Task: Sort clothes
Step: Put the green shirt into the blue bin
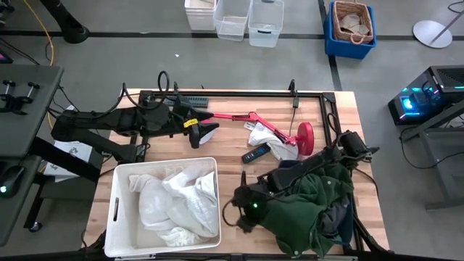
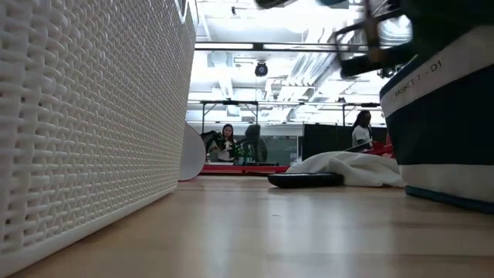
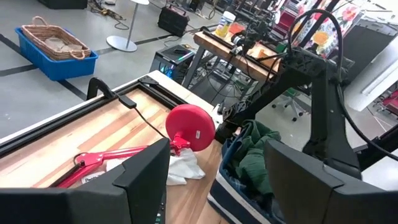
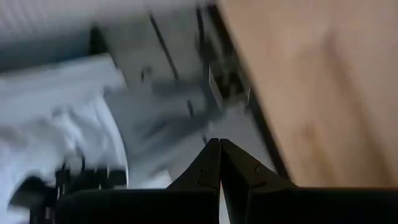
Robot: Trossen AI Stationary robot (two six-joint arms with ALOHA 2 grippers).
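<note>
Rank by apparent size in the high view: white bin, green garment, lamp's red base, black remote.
1. White bin, largest.
2. Dark green garment, somewhat smaller; the right arm covers part of it, so its full spread is unclear.
3. Lamp's red base.
4. Black remote, about the same; too close to rank.

White garments (image 1: 177, 201) lay crumpled in heap inside white bin on my near-left of table. Dark green garment (image 1: 310, 210) sat bunched on top of pile at table's right side, dark grey piece (image 1: 335, 214) showing under it. One small white cloth (image 1: 267, 139) lay rumpled mid-table, touching red lamp's arm.
</note>
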